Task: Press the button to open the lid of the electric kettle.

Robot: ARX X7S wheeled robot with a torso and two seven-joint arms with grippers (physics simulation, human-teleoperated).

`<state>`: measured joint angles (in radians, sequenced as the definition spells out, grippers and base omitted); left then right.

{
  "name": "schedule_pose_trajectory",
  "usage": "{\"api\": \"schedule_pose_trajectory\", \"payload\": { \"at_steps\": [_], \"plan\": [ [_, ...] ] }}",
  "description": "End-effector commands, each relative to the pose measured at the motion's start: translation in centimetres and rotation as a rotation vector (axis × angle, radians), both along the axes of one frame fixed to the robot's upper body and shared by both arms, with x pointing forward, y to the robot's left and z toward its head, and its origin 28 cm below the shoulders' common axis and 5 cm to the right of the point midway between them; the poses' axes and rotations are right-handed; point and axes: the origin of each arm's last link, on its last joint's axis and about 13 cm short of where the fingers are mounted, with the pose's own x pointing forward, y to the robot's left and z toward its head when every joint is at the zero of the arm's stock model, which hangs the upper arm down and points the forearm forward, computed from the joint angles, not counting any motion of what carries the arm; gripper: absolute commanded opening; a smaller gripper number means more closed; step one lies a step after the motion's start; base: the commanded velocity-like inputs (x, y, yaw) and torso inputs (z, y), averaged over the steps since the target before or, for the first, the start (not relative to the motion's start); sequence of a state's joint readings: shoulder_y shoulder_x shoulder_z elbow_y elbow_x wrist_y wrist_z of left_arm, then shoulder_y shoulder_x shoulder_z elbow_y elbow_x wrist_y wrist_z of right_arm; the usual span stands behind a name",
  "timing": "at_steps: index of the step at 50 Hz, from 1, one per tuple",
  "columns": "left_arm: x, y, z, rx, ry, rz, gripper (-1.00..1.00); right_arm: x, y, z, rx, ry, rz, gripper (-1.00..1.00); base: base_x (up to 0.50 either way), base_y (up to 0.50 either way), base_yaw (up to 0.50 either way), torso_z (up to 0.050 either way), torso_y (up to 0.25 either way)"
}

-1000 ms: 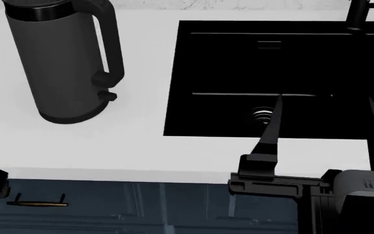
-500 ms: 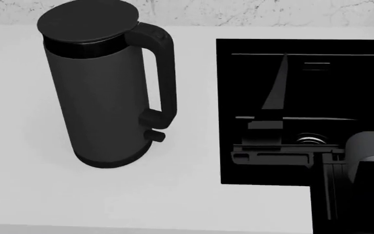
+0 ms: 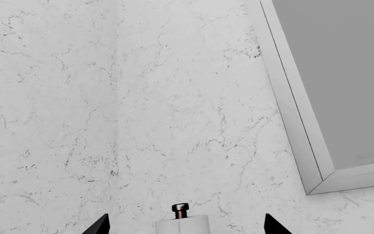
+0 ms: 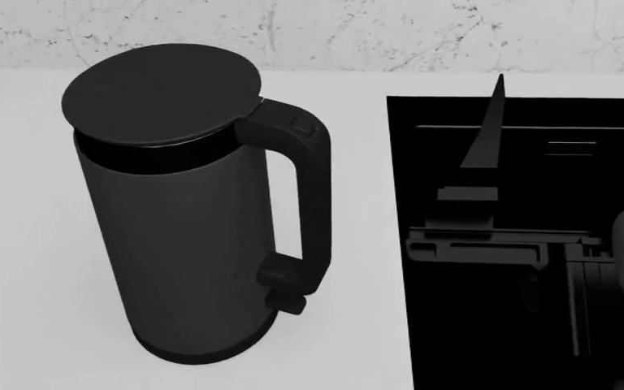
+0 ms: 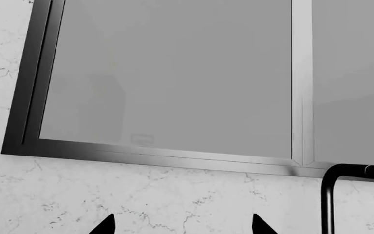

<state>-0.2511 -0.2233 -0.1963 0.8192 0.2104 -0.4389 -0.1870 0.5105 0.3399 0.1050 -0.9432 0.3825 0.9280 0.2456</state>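
The electric kettle (image 4: 188, 244) stands upright on the white counter in the head view, dark grey and tall. Its lid (image 4: 160, 93) lies flat and closed. The black loop handle (image 4: 309, 203) faces right, with the small button (image 4: 305, 127) set in its top end and a stubby knob (image 4: 286, 303) at its lower end. My right gripper (image 4: 578, 122) is open over the sink, to the right of the handle and apart from it; only one finger (image 4: 489, 134) shows. In the right wrist view the gripper (image 5: 182, 225) faces wall and window. My left gripper (image 3: 185, 226) is open, facing the marble wall; it is outside the head view.
A black sink (image 4: 529, 341) is sunk in the counter right of the kettle. A black faucet (image 5: 330, 200) rises before a dark-framed window (image 5: 167, 78). A white roll on a metal-knobbed holder (image 3: 180, 212) stands by the marble wall, near a pale window frame (image 3: 297, 122).
The head view has shifted, so the kettle now looks larger and nearer the middle, lid and handle top in full view. My right gripper has moved farther back over the sink.
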Motion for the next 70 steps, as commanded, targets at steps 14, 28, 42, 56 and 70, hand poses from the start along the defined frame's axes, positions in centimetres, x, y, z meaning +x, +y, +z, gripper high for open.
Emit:
{"api": "schedule_pose_trajectory", "payload": {
  "at_steps": [14,28,42,56,70],
  "plan": [
    [-0.4,0.2,0.0,-0.018,0.007,-0.003,1.0,1.6,-2.7,2.8,0.051,0.103,-0.08,1.0,0.21,0.0,0.0,0.0,0.001],
    [-0.6,0.1,0.1,-0.005,0.013,-0.008,1.0,2.8,-4.7,11.5,-0.157,0.405,0.065,-1.0,0.0,0.0,0.0,0.0,0.0],
    [-0.6,0.0,0.2,0.013,0.013,-0.017,1.0,1.4,-4.0,18.9,-0.264,0.488,0.457,-1.0,0.0,0.0,0.0,0.0,0.0],
    [-0.4,-0.2,0.0,0.029,0.02,-0.026,1.0,1.9,-1.5,19.7,-0.321,0.566,0.544,-1.0,0.0,0.0,0.0,0.0,0.0],
    [-0.3,-0.3,-0.1,0.036,0.026,-0.03,1.0,1.4,-0.7,19.2,-0.378,0.634,0.683,-1.0,0.0,0.0,0.0,0.0,0.0]
  ]
}}
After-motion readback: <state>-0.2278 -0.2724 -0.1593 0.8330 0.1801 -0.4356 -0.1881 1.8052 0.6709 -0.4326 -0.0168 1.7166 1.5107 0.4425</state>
